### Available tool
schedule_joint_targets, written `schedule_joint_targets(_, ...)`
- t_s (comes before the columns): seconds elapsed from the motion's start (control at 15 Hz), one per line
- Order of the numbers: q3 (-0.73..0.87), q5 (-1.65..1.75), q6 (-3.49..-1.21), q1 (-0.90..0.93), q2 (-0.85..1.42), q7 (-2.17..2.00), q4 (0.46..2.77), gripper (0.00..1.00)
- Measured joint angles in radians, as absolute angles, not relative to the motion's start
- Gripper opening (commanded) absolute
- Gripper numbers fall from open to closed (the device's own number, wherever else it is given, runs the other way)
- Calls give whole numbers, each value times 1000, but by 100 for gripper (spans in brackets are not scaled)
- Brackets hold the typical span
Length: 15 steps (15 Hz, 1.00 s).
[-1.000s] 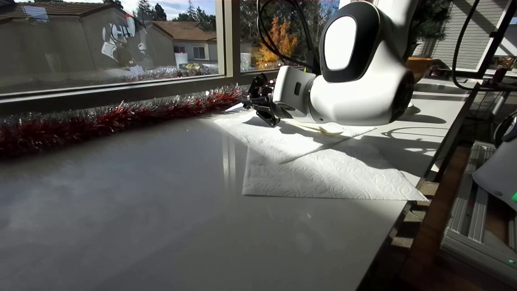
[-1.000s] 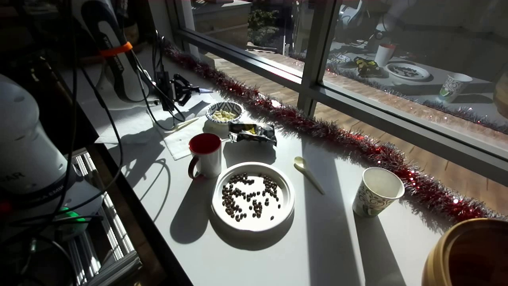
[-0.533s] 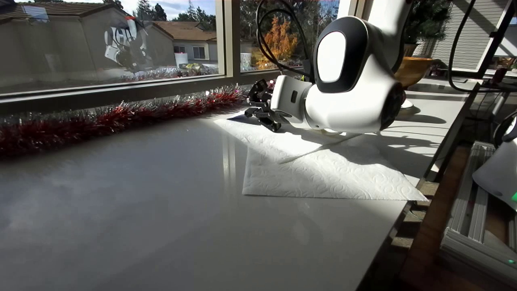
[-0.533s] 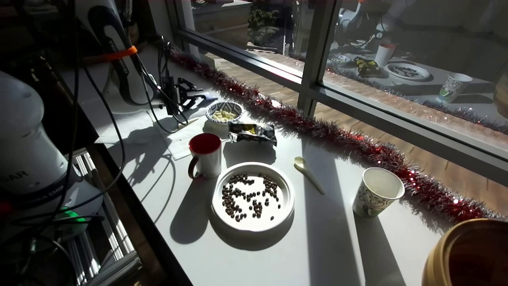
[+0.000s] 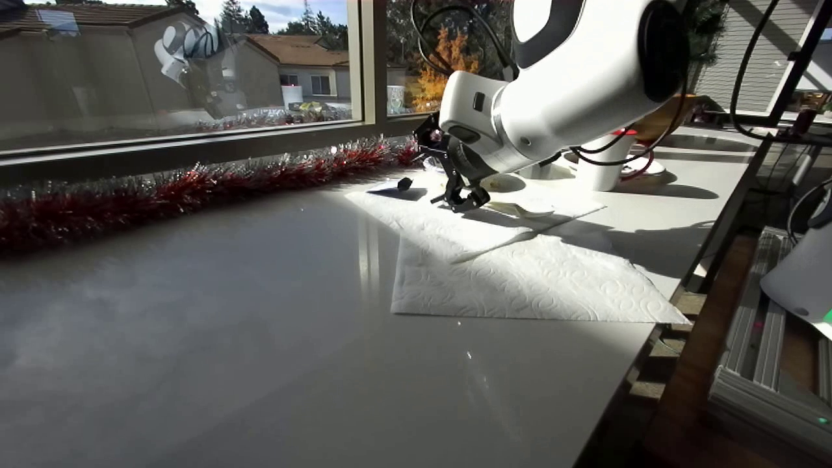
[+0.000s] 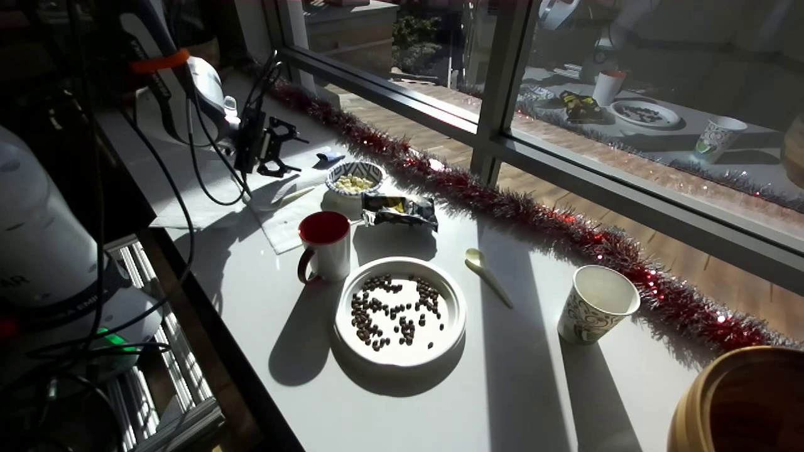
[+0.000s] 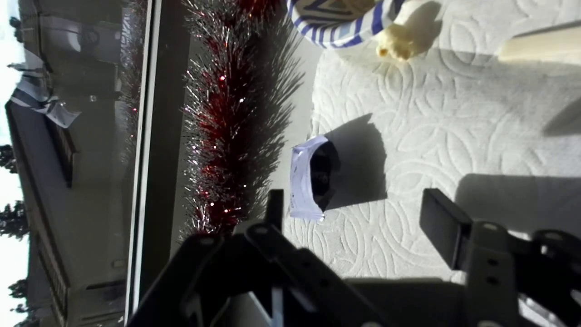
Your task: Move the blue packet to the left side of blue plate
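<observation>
My claw (image 7: 358, 218): wide apart, empty. Exterior view: blue packet (image 6: 328, 155), upper left of blue plate (image 6: 355, 168). Placing seems complete; next: withdraw.

In an exterior view the camera looks shallowly along the table (image 5: 260, 364); in an exterior view, from the opposite end, steeply onto the white plate (image 6: 399, 356). Both share mug (image 6: 336, 254) and arm (image 5: 578, 97). The wrist view, turned sideways, peers closely down on the blue packet (image 7: 305, 180)

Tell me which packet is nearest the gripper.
The small blue packet, ahead of the open gripper; the bigger black-and-yellow packet lies beyond the patterned bowl.
</observation>
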<state>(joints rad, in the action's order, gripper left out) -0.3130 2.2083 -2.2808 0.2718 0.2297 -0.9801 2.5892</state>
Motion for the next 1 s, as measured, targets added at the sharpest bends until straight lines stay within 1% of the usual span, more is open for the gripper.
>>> schedule_joint_targets(0.13, -334, 2112, -2409, 256, 127, -977, 2615, 100)
schedule_joint_targets(0.33, -326, 1939, -2573, 253, -34, -972, 2653, 100)
schedule_joint_targets(0.47, -278, 1856, -2726, 250, -143, -956, 2682, 100)
schedule_joint_targets(0.73, -123, 1807, -2993, 212, -349, -953, 2758, 100)
schedule_joint_targets(0.87, -82, 1807, -3040, 150, -407, -977, 2758, 100)
schedule_joint_targets(1.0, -75, 1807, -3055, 117, -430, -994, 2754, 100)
